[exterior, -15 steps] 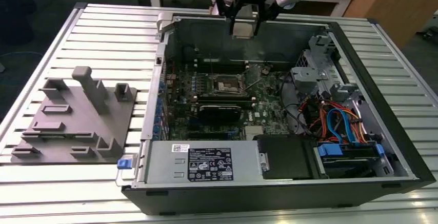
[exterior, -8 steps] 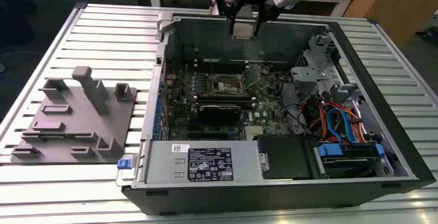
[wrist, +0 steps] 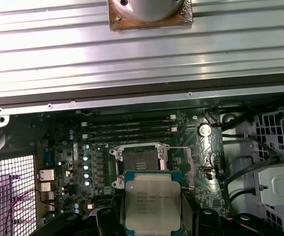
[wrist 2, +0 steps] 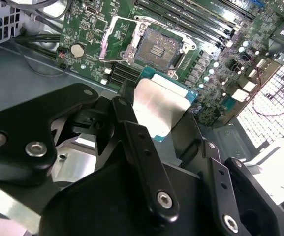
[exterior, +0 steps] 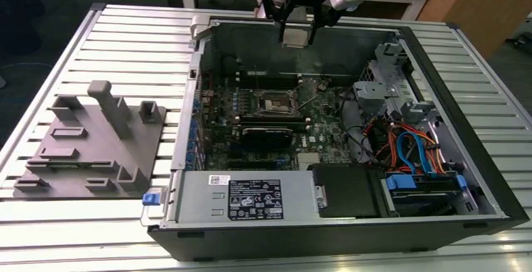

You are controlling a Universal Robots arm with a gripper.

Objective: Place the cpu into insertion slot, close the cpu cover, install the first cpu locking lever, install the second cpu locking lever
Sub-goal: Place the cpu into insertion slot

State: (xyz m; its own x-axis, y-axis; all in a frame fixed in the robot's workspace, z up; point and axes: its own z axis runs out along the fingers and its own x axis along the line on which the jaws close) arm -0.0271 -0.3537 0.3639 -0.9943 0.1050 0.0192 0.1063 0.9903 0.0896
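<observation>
Gripper [exterior: 296, 34]: over the open computer case [exterior: 332, 244], black fingers [wrist 2: 132, 128] clamped on the cpu [wrist: 152, 204], silver top showing, one edge hidden behind them. Insertion slot [wrist: 140, 158]: uncovered, bare, apart from the chip. Cpu cover: hard to make out.

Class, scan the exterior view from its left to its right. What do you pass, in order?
Grey fixture block → silver side wall of the computer case → insertion slot → blue cables.
</observation>
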